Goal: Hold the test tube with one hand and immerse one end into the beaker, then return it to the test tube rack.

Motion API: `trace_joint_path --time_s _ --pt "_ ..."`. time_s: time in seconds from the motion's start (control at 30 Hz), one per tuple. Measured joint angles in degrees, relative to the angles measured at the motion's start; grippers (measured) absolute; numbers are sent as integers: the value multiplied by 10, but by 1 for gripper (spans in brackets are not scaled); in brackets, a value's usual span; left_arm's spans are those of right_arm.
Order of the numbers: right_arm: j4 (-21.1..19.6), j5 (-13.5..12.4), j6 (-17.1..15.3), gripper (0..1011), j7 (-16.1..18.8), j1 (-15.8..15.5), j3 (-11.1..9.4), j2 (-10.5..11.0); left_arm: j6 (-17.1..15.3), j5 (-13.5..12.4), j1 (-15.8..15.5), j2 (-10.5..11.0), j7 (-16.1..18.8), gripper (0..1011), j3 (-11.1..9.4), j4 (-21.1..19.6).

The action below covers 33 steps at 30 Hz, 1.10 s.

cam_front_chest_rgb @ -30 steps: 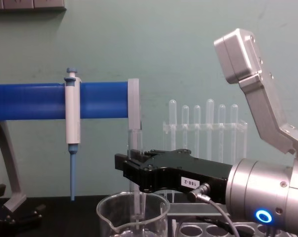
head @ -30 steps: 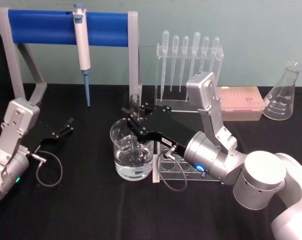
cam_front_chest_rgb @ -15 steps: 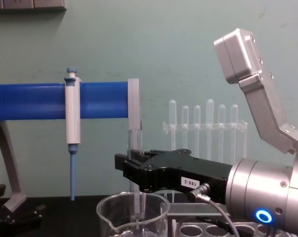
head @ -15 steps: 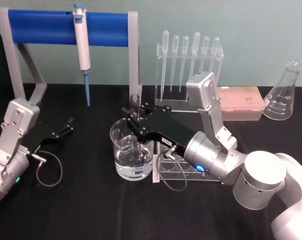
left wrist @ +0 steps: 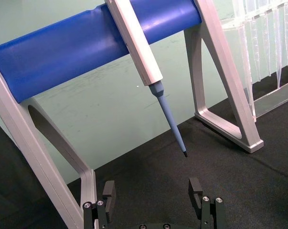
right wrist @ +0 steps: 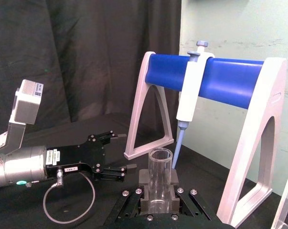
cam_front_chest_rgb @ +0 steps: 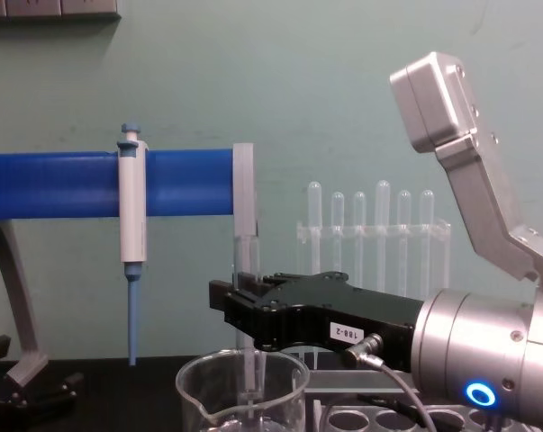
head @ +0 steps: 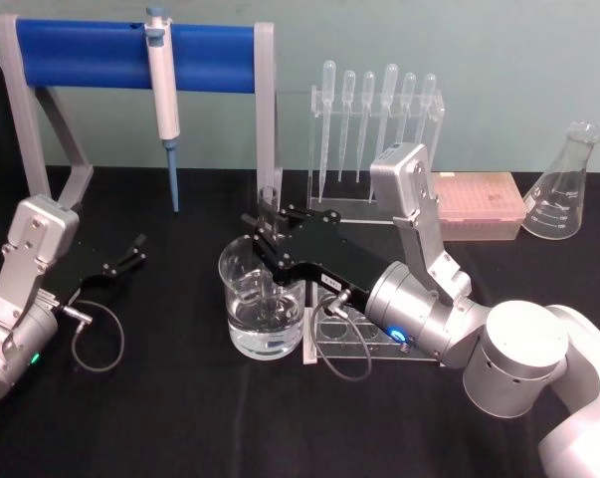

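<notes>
- The right gripper [head: 268, 231], black with a white "188-2" label on a silver wrist with a blue ring light, reaches over the beaker. Its fingers are closed onto the test tube a little below the rim.
- The test tube [head: 270, 202], a long clear glass cylinder with an open rim, stands about upright in that grip. In the chest view its upper part [cam_front_chest_rgb: 245, 252] rises above the gripper [cam_front_chest_rgb: 239, 306].
- Its rounded lower end hangs inside the wide clear glass beaker [head: 242, 334], which holds clear liquid. The end seems to dip into the liquid, though I cannot tell how deep.
- The clear acrylic rack with round holes [head: 351, 337] sits just beside the beaker, under the right wrist, with a grey cable [head: 344, 363] looping over it.
- The left gripper [head: 135, 249] is held above the black table [head: 180, 418] well to the left, fingers spread and empty.
- Behind stand a white-and-blue pipettor [head: 162, 90] on a blue bar stand [head: 81, 52] and a row of plastic pipettes [head: 374, 95].
- Risks as I judge them:
  - Moving sideways toward the rack before the tube clears the rim could knock or tip the beaker.
  - The wet tube could drip.
  - A slight tilt could make the tube strike the rack's plate instead of entering a hole.
  - The cable could snag the rack.
</notes>
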<state>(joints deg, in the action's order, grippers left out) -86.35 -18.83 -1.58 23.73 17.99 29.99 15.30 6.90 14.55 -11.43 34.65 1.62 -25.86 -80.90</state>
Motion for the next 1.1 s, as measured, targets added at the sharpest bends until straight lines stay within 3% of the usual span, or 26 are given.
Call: trace_joint_path --time_s 0.2,0.63,0.9,1.1 --pt "-5 1 -1 228 0 0 -1 0 0 0 0 0 0 1000 0 0" --pt "-107 3 -47 228 -10 12 -17 15 0 0 0 0 0 1000 0 0" --pt "-172 -9 -77 227 -24 13 -39 34 0 0 0 0 0 1000 0 0" --pt "-215 -16 -90 228 -42 -13 -68 63 0 0 0 0 0 1000 0 0"
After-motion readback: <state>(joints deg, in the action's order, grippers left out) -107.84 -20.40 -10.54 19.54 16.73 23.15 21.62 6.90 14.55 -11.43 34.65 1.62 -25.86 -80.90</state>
